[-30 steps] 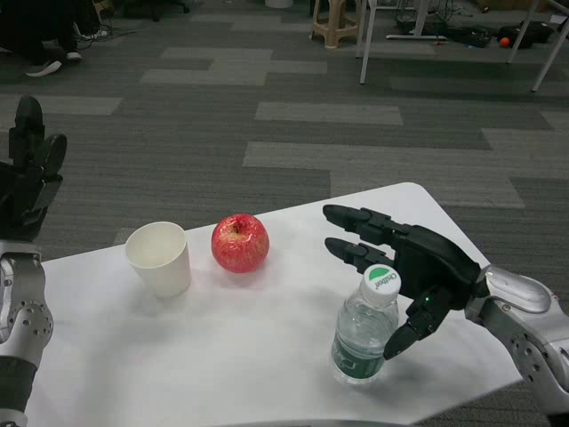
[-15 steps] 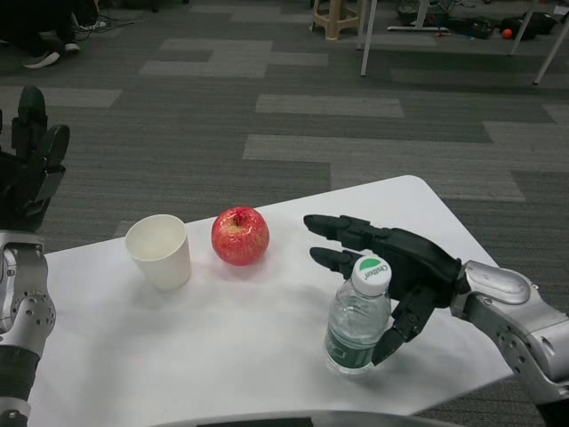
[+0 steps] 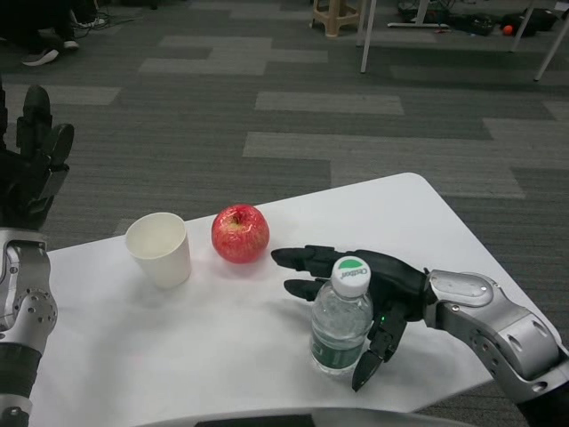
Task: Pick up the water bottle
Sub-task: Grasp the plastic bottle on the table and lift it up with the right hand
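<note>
Since a second ago your right hand (image 3: 356,280) has slid left around the water bottle (image 3: 341,317), which stands upright near the table's (image 3: 178,356) front edge, right of the apple (image 3: 240,233) and paper cup (image 3: 160,250). Its fingers reach past the bottle's far side and the thumb hangs at its near right, still spread, gripping nothing. Close evenly on the body below the cap before you lift. Your left hand (image 3: 31,165) waits raised at far left, fingers apart.

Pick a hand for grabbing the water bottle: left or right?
Right. The right hand is already open beside the water bottle, fingers behind it. The left hand is raised off the table's far left edge.
</note>
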